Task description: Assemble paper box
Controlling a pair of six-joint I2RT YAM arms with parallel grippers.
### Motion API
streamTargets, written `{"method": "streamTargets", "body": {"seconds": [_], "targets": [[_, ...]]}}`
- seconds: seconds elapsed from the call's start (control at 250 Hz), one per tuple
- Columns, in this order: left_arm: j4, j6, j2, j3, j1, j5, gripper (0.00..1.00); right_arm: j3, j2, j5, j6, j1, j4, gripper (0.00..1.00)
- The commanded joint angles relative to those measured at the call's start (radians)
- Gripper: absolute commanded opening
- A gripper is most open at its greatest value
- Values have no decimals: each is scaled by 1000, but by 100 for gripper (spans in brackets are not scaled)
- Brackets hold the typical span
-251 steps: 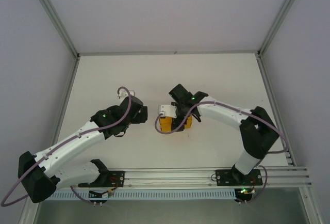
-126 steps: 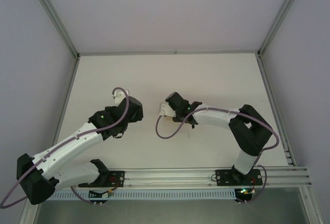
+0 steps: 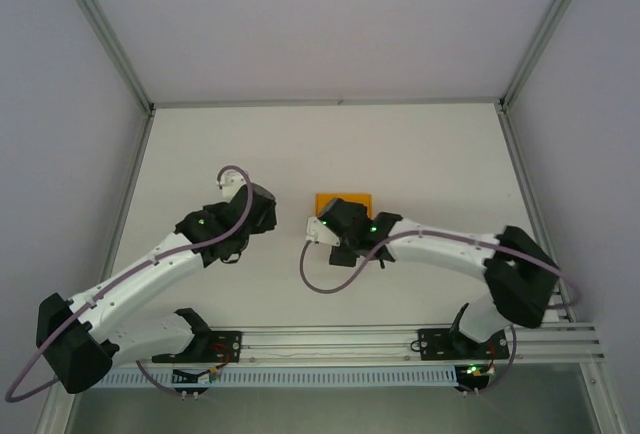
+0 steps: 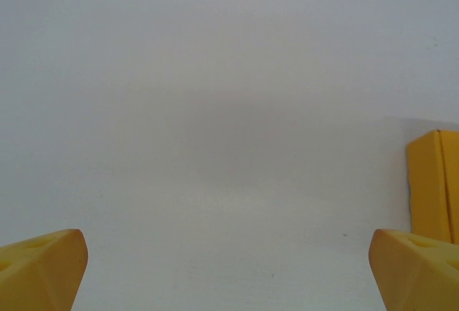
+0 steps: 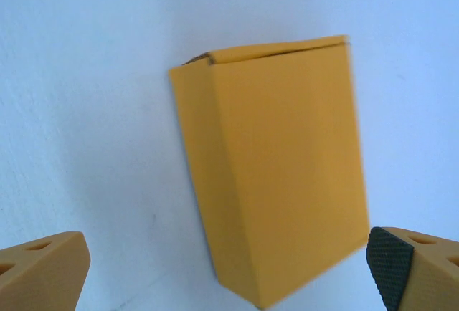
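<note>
Paper box (image 3: 342, 201) lies closed on the table (image 3: 430, 154) near mid-surface, in contact w/ neither gripper. Change: 1 s ago it sat at the right gripper (image 3: 330, 222), nearer the arm bases; 0.5 s ago the arm hid it; it now shows free at approx. 12 o'clock of that gripper, just beyond the tips. Wrist view confirms: box (image 5: 276, 168) stands alone, right gripper (image 5: 222, 279) w/ jaws spread wide, one finger at each lower corner, no pad on card. A thin dark gap shows at the top flap seam, 11 o'clock corner of the box. Judgement: box has been released and assy. looks complete or near it; the seam may need a final press. Left gripper (image 3: 238, 186) holds at approx. 9 o'clock of the box, near but apart, pos. little changed; in its own view the left gripper (image 4: 229, 271) is also spread and empty, w/ the box edge (image 4: 434, 182) at 3 o'clock. Clearance: bare table runs wide toward 12 and 3 o'clock; box is well apart from every table edge and the frame posts. Approach from 6 o'clock is taken by the right arm and its purple cable (image 3: 320, 276) loop.
</note>
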Motion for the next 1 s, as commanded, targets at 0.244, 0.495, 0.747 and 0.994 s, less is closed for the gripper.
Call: {"method": "streamTargets", "body": {"seconds": [0.244,0.495,0.747,0.994], "targets": [[730,341,-43,-328,393,45,100,-313,-368,-133,578,-646,423,100],[1147,475,122,-493,487,219,100,-544,-278,-130,639,-836,866,100],[1475,496,270,-589,517,222,100,-682,33,-302,608,-866,1474,100],[1524,484,474,-517,602,396,100,-544,107,-392,709,-971,1279,100]]}}
